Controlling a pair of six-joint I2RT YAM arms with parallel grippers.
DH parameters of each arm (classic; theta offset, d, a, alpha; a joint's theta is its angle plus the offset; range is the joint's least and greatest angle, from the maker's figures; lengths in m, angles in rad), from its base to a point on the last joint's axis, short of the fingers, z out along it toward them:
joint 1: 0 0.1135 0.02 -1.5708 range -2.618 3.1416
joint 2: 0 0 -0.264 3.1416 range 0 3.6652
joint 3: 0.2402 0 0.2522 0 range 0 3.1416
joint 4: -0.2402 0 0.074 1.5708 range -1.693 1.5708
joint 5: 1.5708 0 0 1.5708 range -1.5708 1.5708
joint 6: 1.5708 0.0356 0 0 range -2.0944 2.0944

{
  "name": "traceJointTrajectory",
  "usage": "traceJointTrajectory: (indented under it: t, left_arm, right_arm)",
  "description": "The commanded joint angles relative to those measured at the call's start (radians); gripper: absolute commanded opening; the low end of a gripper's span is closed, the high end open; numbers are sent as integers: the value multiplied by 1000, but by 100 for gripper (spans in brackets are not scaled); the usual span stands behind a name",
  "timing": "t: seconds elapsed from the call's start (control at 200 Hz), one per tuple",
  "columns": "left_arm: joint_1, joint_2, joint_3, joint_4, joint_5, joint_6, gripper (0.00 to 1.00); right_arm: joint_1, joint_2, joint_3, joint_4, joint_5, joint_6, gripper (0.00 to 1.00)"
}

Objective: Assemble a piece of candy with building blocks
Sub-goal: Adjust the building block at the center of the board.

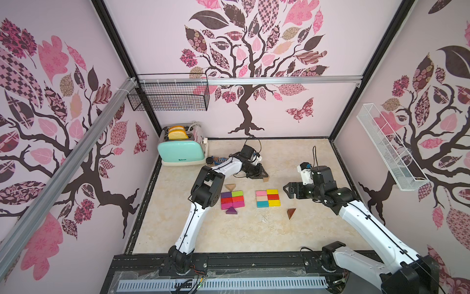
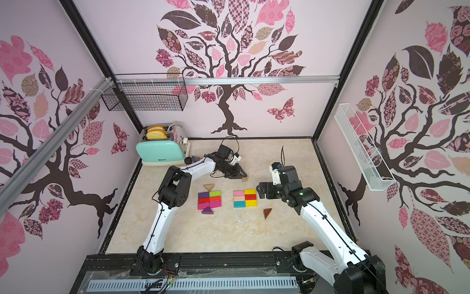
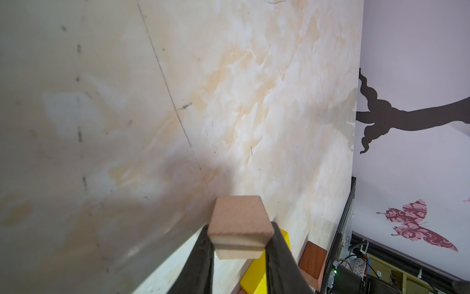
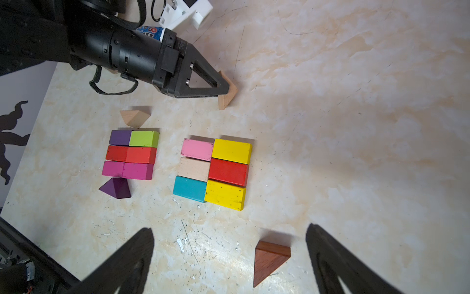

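Two flat groups of building blocks lie mid-table: purple, green, red and magenta rectangles (image 1: 232, 199), and pink, tan, teal, yellow and red ones (image 1: 267, 197). A tan triangle (image 1: 230, 187) touches the far side of the first group and a purple triangle (image 1: 231, 210) its near side. A brown triangle (image 1: 291, 212) lies alone, also seen below my open right gripper (image 4: 229, 229), nearer its one finger, as the brown triangle (image 4: 269, 259). My left gripper (image 1: 264, 177) is shut on another tan triangle (image 3: 240, 224), which stands on the table (image 4: 227, 94) beyond the second group.
A mint toaster (image 1: 181, 147) with bread stands at the back left, with a blue M&M's packet (image 1: 220, 159) and a small black-capped jar (image 1: 209, 161) beside it. A black wire basket (image 1: 169, 95) hangs on the back wall, a white one (image 1: 389, 150) on the right wall.
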Motion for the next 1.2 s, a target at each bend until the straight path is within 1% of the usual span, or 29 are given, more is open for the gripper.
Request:
traceJointTrajectory:
  t: [0.0,0.08,0.09,0.115,0.21,0.295,0.425,0.58,0.66,0.87,0.98,1.05,1.165,1.195]
  left_arm:
    - [-3,42,21,-28,14,-10,29]
    - [-4,47,22,-50,-7,0,37]
    - [-3,47,47,-54,-9,1,38]
    - [-3,48,59,-62,-15,4,40]
    - [-3,44,64,-78,-51,11,41]
    - [-4,47,81,-107,-87,26,45]
    - [0,36,79,-123,-138,35,46]
    - [4,25,74,-125,-159,47,48]
    - [6,21,72,-128,-162,51,51]
    - [17,15,68,-137,-191,61,50]
    - [19,12,60,-139,-195,67,47]
    - [19,3,43,-119,-193,63,43]
    - [19,-15,37,-106,-174,63,43]
    - [20,-25,1,-103,-171,63,43]
  right_arm:
    - [-5,-3,19,14,8,2,97]
    - [-5,3,21,18,6,2,97]
    - [-6,3,20,17,6,2,97]
    - [-5,4,20,20,6,1,97]
    - [-6,9,26,21,6,-2,97]
    - [-6,12,30,21,8,-3,97]
    - [-6,18,34,23,6,-4,97]
    - [-5,23,36,25,4,-3,97]
    - [-5,26,38,26,4,-4,97]
    - [-5,23,42,22,5,-3,97]
    - [-5,22,41,21,6,-2,97]
    - [-5,24,39,25,6,-2,97]
    - [-5,36,31,34,5,-1,97]
    - [-5,41,31,37,5,0,97]
